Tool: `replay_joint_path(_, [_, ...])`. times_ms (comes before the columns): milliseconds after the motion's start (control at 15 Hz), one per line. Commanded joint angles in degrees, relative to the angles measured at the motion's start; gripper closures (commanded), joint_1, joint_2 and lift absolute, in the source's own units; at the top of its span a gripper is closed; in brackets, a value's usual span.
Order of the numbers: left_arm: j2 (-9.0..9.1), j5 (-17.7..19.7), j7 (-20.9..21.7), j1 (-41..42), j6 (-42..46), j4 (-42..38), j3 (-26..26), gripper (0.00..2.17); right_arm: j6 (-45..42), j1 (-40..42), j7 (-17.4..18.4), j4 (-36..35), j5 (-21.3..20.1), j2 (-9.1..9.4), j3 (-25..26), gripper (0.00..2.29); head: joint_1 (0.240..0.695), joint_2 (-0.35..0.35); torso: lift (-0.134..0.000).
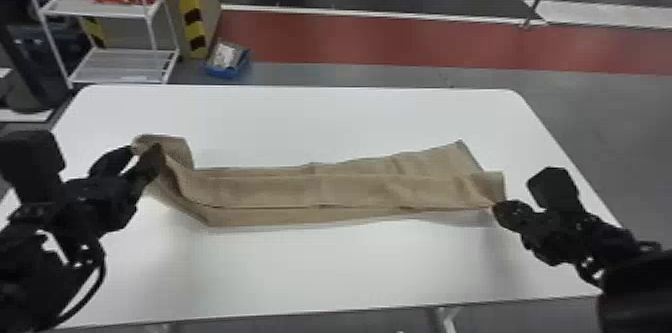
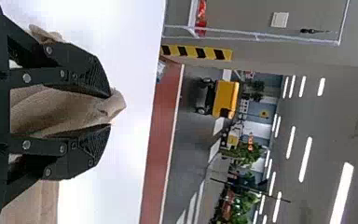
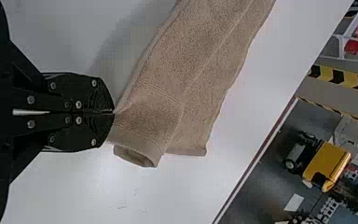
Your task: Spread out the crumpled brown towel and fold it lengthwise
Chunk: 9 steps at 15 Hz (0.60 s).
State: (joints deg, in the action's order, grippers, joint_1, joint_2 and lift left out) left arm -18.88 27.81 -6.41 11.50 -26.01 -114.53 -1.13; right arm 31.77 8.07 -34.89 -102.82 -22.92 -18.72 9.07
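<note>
Head view: brown towel (image 1: 320, 189) stretched across the table (image 1: 310, 267), lengthwise fold apparently made but untidy.
Its long axis is pointed from 9 to 3 o'clock; the 9 o'clock end is curled and bunched between the parted fingers of the left gripper (image 2: 110, 110), while the near edge, towards 3 o'clock, is pinched by the closed right gripper (image 3: 113, 112). Uneven layers, flared towards 2 o'clock, seemingly remain to be aligned and flattened.
</note>
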Motion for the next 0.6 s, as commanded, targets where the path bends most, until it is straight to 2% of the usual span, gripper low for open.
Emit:
replay_joint_path(0, [-0.64, -7.07, -1.32, -0.16, -0.67, 0.45, 1.57, 0.17, 0.01, -0.60, -0.53, 0.08, 1.04, -0.01, 1.48, 1.45, 0.695, -0.115, -0.120])
replay_joint_path(133, [-0.99, -14.02, -2.03, 0.63, -0.50, 1.59, 2.80, 0.17, 0.19, -1.13, -1.23, 0.25, 2.18, -0.18, 2.89, 1.45, 0.695, -0.113, -0.120])
replay_joint_path(267, [-2.13, -16.83, -2.11, 1.69, 2.66, 3.88, 3.41, 0.17, 0.72, -1.57, -1.23, 0.69, 2.80, -0.80, 2.98, 1.45, 0.695, -0.111, -0.120])
replay_joint_path(333, [-2.48, -19.47, -2.73, 2.13, 4.07, 5.28, 3.94, 0.17, 0.72, -1.92, -1.23, 0.87, 2.71, -0.80, 2.98, 1.45, 0.695, -0.110, -0.120])
replay_joint_path(400, [-2.57, -21.05, -2.99, 2.66, 5.83, 6.25, 3.76, 0.17, 0.72, -2.10, -1.23, 1.05, 2.53, -0.80, 2.98, 1.45, 0.695, -0.108, -0.120])
replay_joint_path(533, [-3.54, -21.13, -3.08, 3.53, 7.41, 6.95, 3.41, 0.21, 0.72, -2.98, -1.23, 1.75, 2.45, -0.80, 2.71, 1.45, 0.695, -0.097, -0.120])
